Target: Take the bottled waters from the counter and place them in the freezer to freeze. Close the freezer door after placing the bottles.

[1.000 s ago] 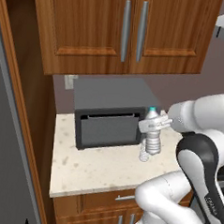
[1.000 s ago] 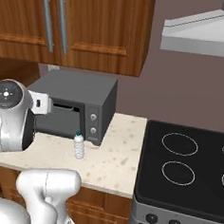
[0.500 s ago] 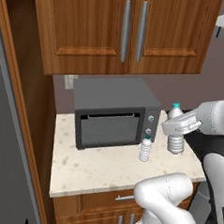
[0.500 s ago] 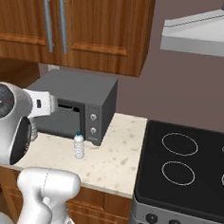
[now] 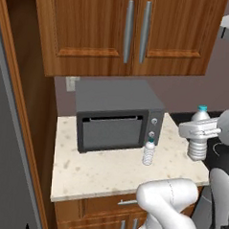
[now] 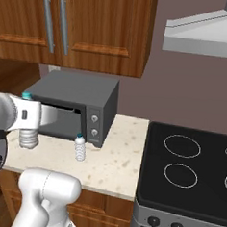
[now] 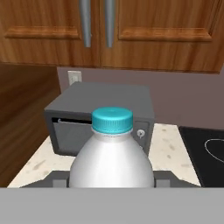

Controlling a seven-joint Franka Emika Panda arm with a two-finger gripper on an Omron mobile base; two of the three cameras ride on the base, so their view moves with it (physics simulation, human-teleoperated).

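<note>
Carrying One Bottle Clear of the Counter

Holding a small clear ribbed plastic bottle with a teal cap [image 5: 199, 134] upright in the white two-finger gripper [image 5: 198, 128], jaws clamped on its body, lifted off the surface. Now farther toward the black glass stovetop [image 6: 191, 167] side in the left base view than half a second ago, and much farther than a second ago, when it hung just beside the other bottle. Seen in the hand view right in front of the camera, cap up, with the grey toaster oven [image 7: 103, 118] behind it. Standing unmoved on the beige speckled stone counter [image 5: 103, 171], just in front of the oven's right corner: the second clear teal-capped bottle [image 5: 148, 152], well apart from the held one. Overhead, closed brown wooden cabinets with long grey handles [image 5: 133, 33].
</note>
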